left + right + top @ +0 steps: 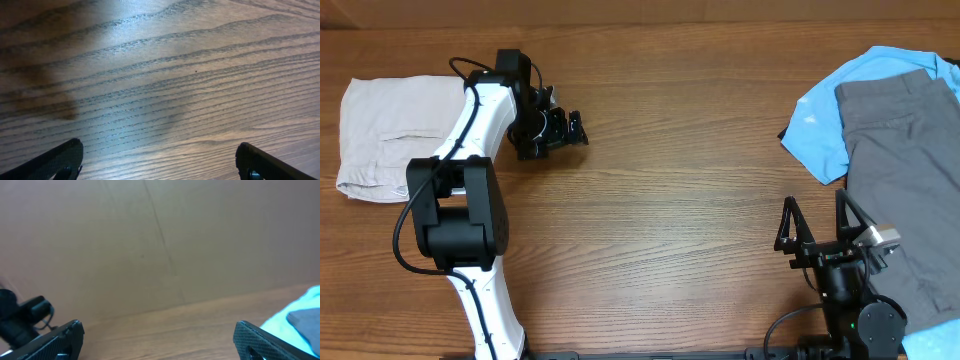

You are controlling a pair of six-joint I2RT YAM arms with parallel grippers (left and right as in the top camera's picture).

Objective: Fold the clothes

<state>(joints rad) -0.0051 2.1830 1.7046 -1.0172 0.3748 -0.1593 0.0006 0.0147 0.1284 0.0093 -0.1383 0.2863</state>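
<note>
Pale cream cotton shorts [380, 140] folded, squarish bundle, far left on brown wood-grain table [670, 180]. Just right of them: black left gripper [555, 132], jaws spread, empty, nearer arm. Far right: black right gripper [815, 215], spread, empty, well apart from shorts.

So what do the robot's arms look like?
The left arm is white with black joints and looping black cables; the left end effector is black. The right arm and right end effector are all black, with a silver block at the wrist.

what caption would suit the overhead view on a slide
Open left gripper near folded beige shorts; open right gripper next to grey trousers lying on a blue shirt.
</note>
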